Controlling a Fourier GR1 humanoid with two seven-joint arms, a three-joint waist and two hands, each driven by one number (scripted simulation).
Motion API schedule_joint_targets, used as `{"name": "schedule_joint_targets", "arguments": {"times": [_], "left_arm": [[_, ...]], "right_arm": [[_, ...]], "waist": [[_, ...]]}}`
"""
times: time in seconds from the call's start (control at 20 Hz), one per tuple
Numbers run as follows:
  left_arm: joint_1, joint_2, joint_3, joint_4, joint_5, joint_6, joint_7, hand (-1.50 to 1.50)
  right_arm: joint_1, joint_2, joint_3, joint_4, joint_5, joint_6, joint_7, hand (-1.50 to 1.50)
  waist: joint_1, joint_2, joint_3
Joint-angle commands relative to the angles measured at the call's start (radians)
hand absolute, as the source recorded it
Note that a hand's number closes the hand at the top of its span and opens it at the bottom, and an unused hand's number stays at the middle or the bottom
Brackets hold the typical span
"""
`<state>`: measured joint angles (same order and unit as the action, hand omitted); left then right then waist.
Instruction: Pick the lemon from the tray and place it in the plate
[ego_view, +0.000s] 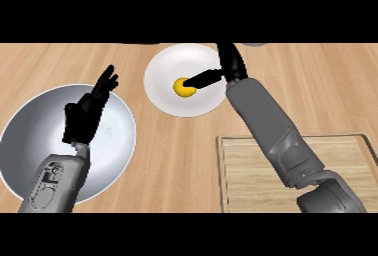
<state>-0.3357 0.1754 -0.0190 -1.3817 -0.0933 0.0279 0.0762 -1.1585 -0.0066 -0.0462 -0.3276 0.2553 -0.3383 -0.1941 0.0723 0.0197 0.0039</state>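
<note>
Lemon (181, 86): lies on the white plate (168, 60), a little below its middle and well apart from the wooden tray (247, 170). By my reading the carrying is done.
Right hand (229, 61): comes in over the plate's right side and touches the lemon's upper right. Whether it grasps the lemon or has let go cannot be told, as much of the hand is cut off at the view's top.
Right forearm (273, 130): slants from lower right across the tray's left part up to the plate, probably because the tray lies between the robot and the plate.
Left hand (88, 112): released, fingers straight and up, resting above the grey dish (29, 150) at the view's left, clear of the working side.
Edges: the lemon sits away from the plate's rim, so rolling off looks unlikely. The tray's raised lip runs beneath the forearm.
Open room: bare counter (317, 90) lies right of the plate and between plate and tray, the easier way out. The grey dish is near the plate on the left, so there is less room there.
</note>
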Motion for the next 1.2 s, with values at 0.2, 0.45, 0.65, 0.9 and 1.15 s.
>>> {"name": "schedule_joint_targets", "arguments": {"times": [0.2,0.45,0.65,0.9,1.15], "left_arm": [[0.080,0.025,0.036,-0.011,0.027,-0.028,-0.017,0.00],[0.049,0.009,0.032,-0.008,0.004,-0.003,-0.010,0.00],[0.073,0.015,0.026,-0.054,0.006,-0.018,0.022,0.00],[0.060,0.012,0.038,-0.040,0.017,-0.030,0.025,0.00],[0.050,-0.018,0.012,-0.035,-0.022,0.002,0.024,0.00]], "right_arm": [[0.039,-0.161,-0.132,0.000,-0.108,0.089,-0.074,-1.50],[0.063,-0.253,-0.161,0.065,-0.120,0.193,-0.160,-1.50],[0.123,-0.339,-0.157,0.082,-0.109,0.297,-0.235,-1.50],[0.125,-0.352,-0.182,0.125,-0.119,0.313,-0.265,-1.50],[0.143,-0.398,-0.193,0.152,-0.116,0.349,-0.311,-1.50]], "waist": [[-0.047,-0.012,-0.004],[-0.038,-0.005,-0.003],[-0.038,-0.007,-0.003],[-0.036,-0.005,-0.003],[-0.031,-0.001,-0.002]]}}
